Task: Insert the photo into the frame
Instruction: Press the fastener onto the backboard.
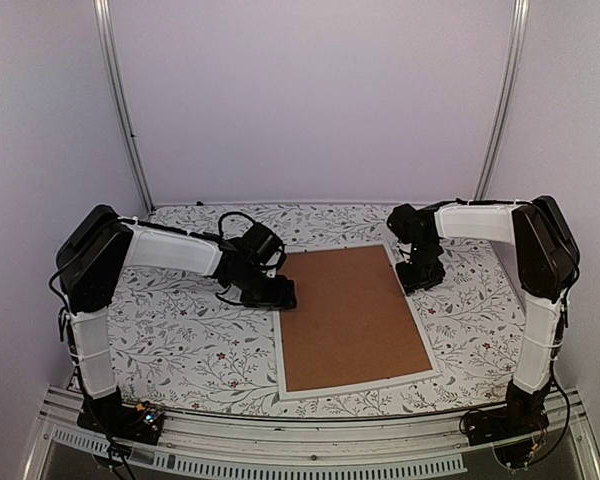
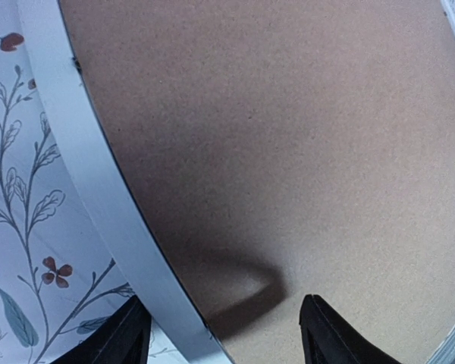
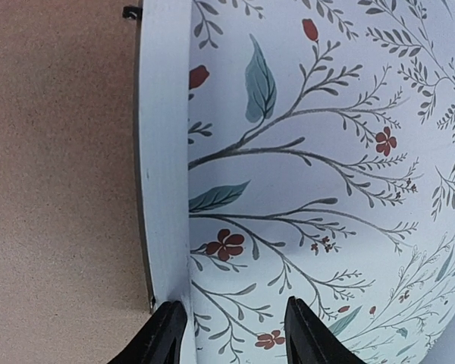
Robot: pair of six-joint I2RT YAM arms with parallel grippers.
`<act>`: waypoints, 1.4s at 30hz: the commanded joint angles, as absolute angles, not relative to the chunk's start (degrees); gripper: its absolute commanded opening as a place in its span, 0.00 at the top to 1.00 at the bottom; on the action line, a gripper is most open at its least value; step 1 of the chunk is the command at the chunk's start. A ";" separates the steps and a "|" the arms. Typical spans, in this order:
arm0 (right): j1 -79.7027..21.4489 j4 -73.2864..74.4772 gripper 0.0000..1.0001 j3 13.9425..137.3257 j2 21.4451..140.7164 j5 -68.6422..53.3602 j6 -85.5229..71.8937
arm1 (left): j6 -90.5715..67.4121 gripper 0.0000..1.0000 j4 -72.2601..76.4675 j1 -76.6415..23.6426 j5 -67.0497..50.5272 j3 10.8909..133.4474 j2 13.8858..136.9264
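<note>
Thin white rectangular frame [image 1: 278,350] lying flat at mid-table on a floral-print cloth [image 1: 180,340], filled by a matte, grainy brown board [image 1: 350,315]. Left gripper [image 2: 224,322] released, straddling the left rim; right gripper [image 3: 235,322] released beside the right rim.

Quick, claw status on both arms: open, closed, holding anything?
Left claw: open, empty, fingers either side of the frame rim.
Right claw: open, empty, over the tablecloth beside the frame.
</note>
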State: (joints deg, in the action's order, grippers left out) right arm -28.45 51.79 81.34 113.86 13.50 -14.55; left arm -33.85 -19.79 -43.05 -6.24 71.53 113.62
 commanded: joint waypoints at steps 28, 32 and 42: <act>-37.01 53.63 0.51 86.06 121.48 12.79 -20.51 | -33.32 0.31 -17.27 -43.13 -9.27 71.30 116.46; -38.57 52.65 0.51 86.02 123.10 11.46 -21.99 | -33.41 0.31 -17.29 -43.22 -9.32 71.28 116.63; -36.82 53.57 0.51 84.23 114.73 12.01 -20.85 | -32.90 0.31 -18.18 -43.07 -8.37 72.51 116.52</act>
State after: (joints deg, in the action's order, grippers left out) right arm -36.99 53.93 86.61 118.30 16.64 -20.86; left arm -33.85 -19.38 -42.87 -6.74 71.57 113.82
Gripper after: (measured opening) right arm 0.485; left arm 0.693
